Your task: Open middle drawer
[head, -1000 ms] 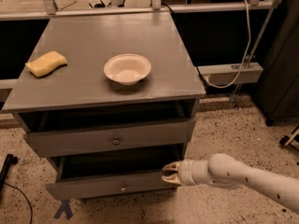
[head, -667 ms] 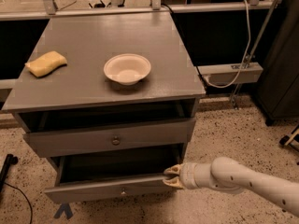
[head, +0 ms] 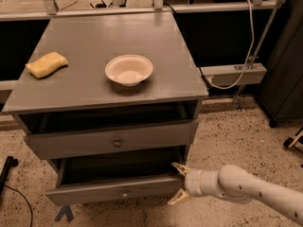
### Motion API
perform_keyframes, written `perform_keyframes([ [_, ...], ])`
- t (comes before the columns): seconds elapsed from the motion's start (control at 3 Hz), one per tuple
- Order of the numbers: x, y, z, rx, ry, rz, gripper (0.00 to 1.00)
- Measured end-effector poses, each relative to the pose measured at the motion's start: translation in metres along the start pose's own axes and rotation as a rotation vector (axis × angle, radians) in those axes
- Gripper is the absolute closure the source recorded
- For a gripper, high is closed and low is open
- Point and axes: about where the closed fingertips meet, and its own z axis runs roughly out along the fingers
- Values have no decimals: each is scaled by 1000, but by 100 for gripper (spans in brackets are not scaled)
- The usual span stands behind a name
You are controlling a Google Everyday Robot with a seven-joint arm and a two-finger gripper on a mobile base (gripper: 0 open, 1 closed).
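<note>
Fingers of the cream two-finger gripper [head: 179,184] are spread, grasping nothing, beside the right end of the grey-painted wooden middle drawer [head: 94,193], lower centre of frame, standing partly out; they may touch its front; pull straight, keeping it square, lest it jam.

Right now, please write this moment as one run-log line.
middle drawer: pulled partly out | gripper: open, at its right front end | bowl, sponge: on cabinet top
</note>
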Motion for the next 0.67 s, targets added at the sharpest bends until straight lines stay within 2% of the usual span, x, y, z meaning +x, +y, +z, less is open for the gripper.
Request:
perform_keyframes([
  [0.67,-9,14,-26,18,-14,8,0],
])
